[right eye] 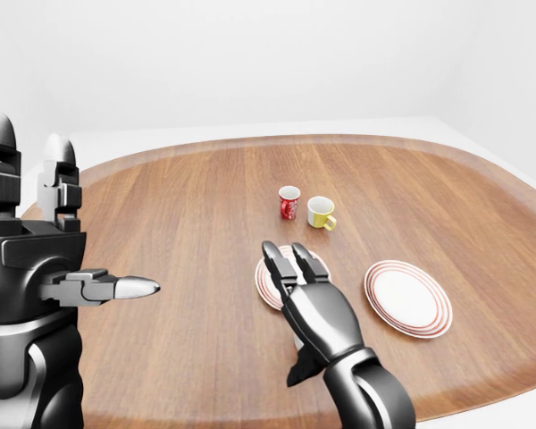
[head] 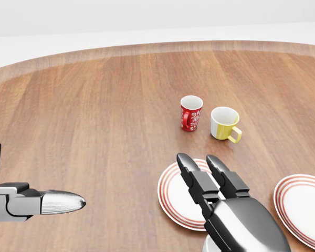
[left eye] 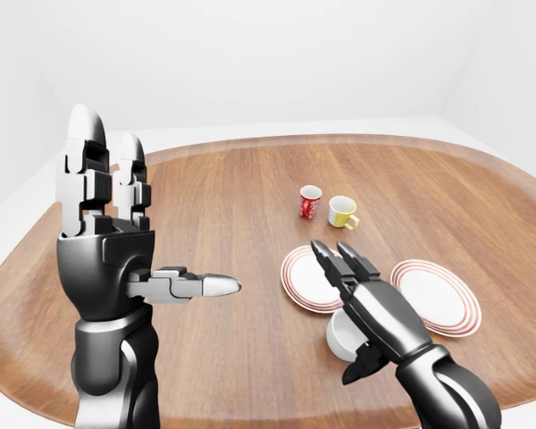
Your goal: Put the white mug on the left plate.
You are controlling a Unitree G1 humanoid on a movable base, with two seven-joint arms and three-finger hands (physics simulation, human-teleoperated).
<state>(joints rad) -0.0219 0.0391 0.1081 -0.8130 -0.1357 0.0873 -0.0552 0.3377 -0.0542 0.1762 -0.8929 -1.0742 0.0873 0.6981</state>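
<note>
The white mug [left eye: 343, 337] is sitting on the table [left eye: 232, 206] just below the left plate [left eye: 305, 279] in the left-eye view, and your right hand [left eye: 362, 299] is hovering directly over it, fingers outstretched toward the plate, thumb hanging down beside the mug, gripping nothing. You are working with the nearer hand; the left hand [left eye: 107, 232] is standing raised and unclenched, well apart at the view's left. The mug's handle is hidden.
</note>
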